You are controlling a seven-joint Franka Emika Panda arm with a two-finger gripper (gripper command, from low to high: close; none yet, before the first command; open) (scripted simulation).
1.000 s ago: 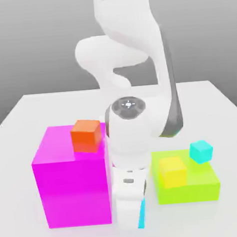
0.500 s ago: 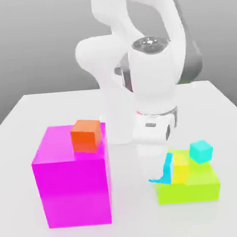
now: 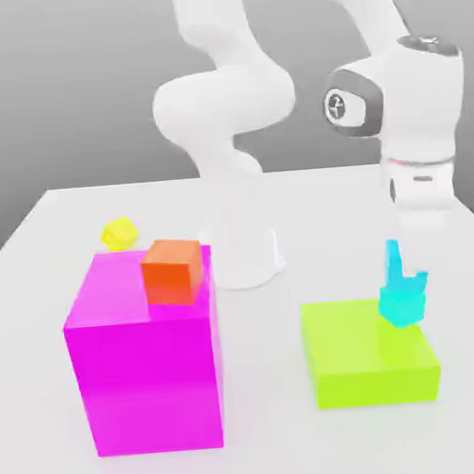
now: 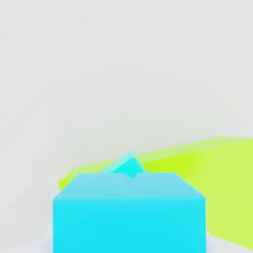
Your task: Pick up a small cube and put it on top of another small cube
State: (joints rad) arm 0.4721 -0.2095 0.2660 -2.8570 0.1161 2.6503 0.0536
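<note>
Sky-blue cube (image 3: 393, 266): at the gripper (image 3: 412, 263), just over the turquoise cube (image 3: 401, 306); whether clasped or released, cannot tell. Turquoise cube: on the green block (image 3: 361, 357). Magenta block (image 3: 152, 378): toward the exterior view's left from the green block, bearing one orange cube (image 3: 172, 274). Yellow cube (image 3: 119, 233): beyond the magenta one, well apart from the green block.

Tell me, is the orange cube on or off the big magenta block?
On: the orange cube sits on the magenta block's top.
</note>
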